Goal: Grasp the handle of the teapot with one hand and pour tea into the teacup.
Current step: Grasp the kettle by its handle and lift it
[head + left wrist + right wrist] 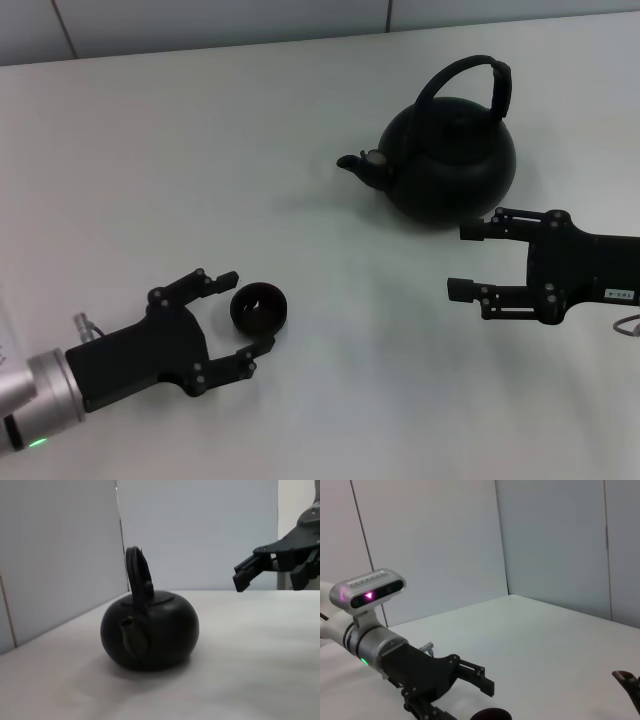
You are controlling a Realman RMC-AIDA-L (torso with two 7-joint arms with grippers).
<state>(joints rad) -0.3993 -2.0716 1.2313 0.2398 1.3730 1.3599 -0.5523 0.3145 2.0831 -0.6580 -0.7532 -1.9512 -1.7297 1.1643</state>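
flanking the teacup (259, 308) with its fingers spread wide, the left gripper (248, 312) sits low on the white table (200, 150); one finger lies beside the cup's far rim and one beside its near rim, and whether either touches it cannot be told. a clumsy closing here could knock or tip the tiny cup, since it looks light and has no handle. the right gripper (468, 259) hovers just beside the teapot (450, 165), on the near side of it, jaws wide and holding nothing. its fingers point past the pot's body rather than at the handle (470, 80), so a straight advance could shove the pot instead of catching the arch. the teapot is a squat, round, matte black pot, upright, with a small lid and a stubby spout (358, 165) aimed to the pot's left. the teacup stands well apart from the teapot, nearer the robot and to its left, upright, a dark round bowl.
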